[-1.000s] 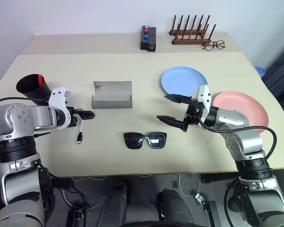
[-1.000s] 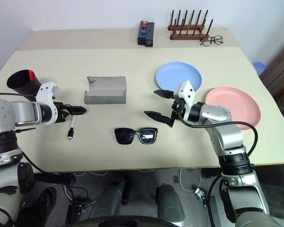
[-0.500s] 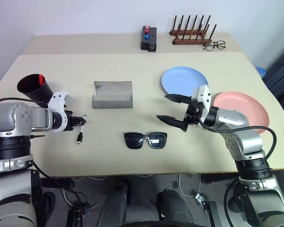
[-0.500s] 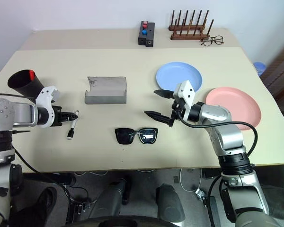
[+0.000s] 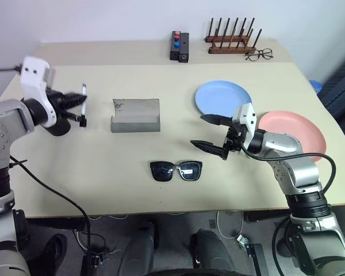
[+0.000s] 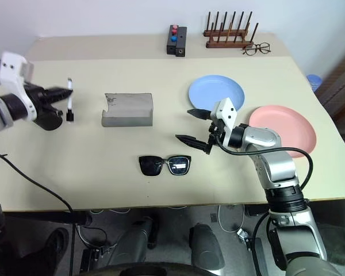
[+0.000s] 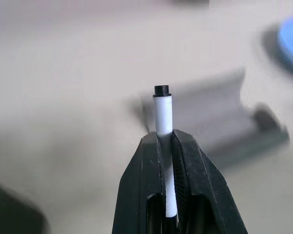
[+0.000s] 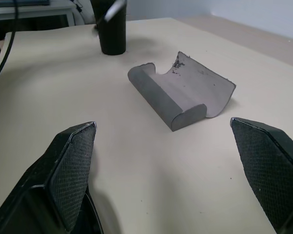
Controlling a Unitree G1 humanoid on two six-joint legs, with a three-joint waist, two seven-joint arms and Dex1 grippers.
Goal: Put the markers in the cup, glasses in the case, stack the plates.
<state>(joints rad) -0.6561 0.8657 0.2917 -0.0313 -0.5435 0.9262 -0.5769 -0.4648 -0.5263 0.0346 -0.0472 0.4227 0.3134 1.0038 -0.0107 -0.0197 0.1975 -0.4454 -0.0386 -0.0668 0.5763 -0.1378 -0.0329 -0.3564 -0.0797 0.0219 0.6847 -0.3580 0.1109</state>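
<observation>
In the left eye view, the left pincer holds the white marker above the counter's left edge, beside the cup; the marker step is in hand, and next it must tip into the cup's mouth. The left wrist view shows both fingers clamped on the marker. In the right wrist view, the right pincer gapes wide, empty, facing the case.

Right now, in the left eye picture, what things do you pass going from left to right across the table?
White marker in the left gripper → grey case → sunglasses → right gripper → pink plate.
</observation>
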